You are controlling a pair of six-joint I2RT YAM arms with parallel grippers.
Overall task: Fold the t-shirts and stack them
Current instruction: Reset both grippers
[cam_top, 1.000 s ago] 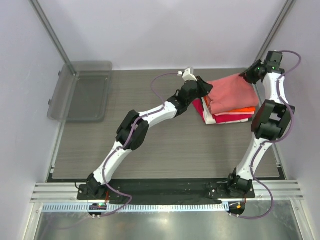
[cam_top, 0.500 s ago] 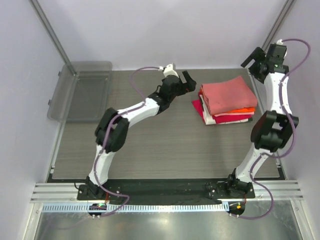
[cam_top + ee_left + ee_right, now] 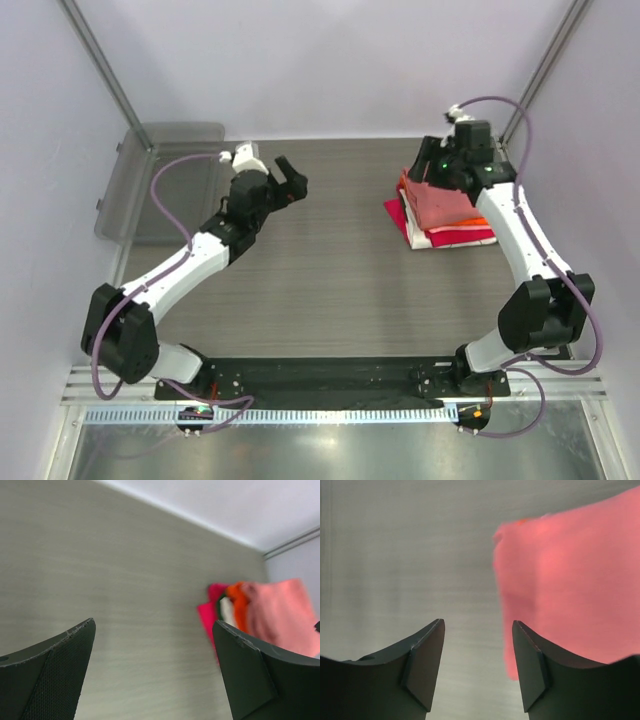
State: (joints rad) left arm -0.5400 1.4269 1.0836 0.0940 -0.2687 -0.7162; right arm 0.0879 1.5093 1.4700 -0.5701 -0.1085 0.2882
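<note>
T-shirts (image 3: pixel 446 206) lie stacked, long axis left-right; left end effector (image 3: pixel 152 626) and right end effector (image 3: pixel 478 625) gape empty.

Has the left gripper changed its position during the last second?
Yes. The left gripper has moved left, away from the stack of t-shirts and toward the grey tray.

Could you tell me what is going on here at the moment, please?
Two robot arms are folding and stacking t-shirts. The folded ones sit in one pile at the far right of the table, the salmon-pink t-shirt on top. Neither arm holds anything: the right end effector hovers open by the pile's edge, and the left end effector is open above bare table.
</note>
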